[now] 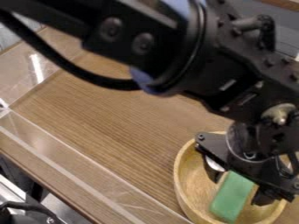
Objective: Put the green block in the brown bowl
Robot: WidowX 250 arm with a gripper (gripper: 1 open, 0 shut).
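camera view: green block (233, 199) lies inside the brown bowl (191, 189), just under the gripper (242, 171), whose jaws look released. risk: lifting away, a jaw could catch the block and flick it onto the table (105, 131).

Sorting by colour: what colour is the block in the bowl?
Bright green, seen in the camera view.

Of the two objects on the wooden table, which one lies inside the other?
The small flat green block lies inside the round light-brown wooden bowl; the bowl is the container.
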